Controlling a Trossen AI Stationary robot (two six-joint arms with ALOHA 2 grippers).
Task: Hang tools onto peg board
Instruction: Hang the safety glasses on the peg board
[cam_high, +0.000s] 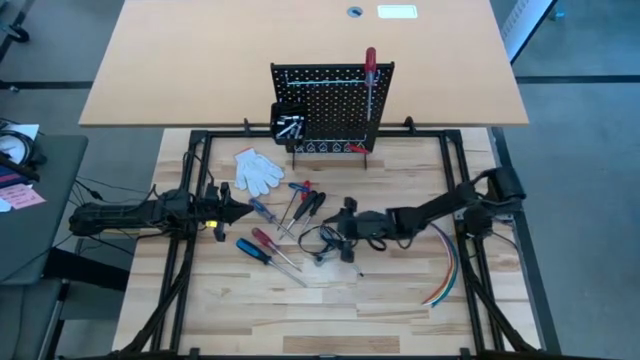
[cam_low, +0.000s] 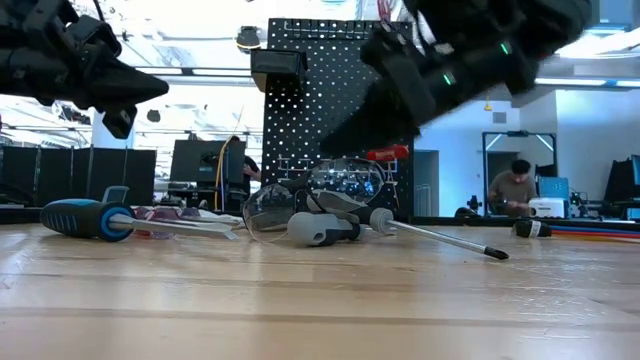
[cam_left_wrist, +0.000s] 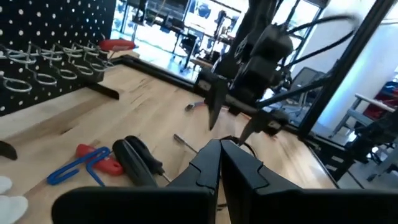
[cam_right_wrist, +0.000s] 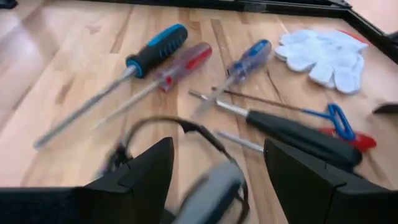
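Light wood surface (cam_high: 400, 310) w/ a black frame round it, and a bigger tan table (cam_high: 200, 60) behind. Low view shows the room beyond: monitors, lights, and a person (cam_low: 515, 185) seated far back, none of which the high view catches. Peg board (cam_high: 335, 100) stands upright at the back edge of the surface, small black bin (cam_high: 290, 118) on its left side, one red-handled screwdriver (cam_high: 370, 75) hanging on it, shaft pointing down. Rest of the tools (cam_high: 285, 225) lie mid-surface in a loose bunch, long axes mostly diagonal; blue/black-handled driver (cam_high: 250, 248) has its shaft running toward the front right. White gloves (cam_high: 258, 170) near the board, coloured wires (cam_high: 445, 275) at the right. Left gripper (cam_high: 243, 210) is closed, nothing in it, hovering just left of the tools. Right gripper (cam_right_wrist: 217, 168) is partly open over a grey-handled tool (cam_right_wrist: 208, 193) & a dark cable loop (cam_right_wrist: 155, 130), not gripping yet.
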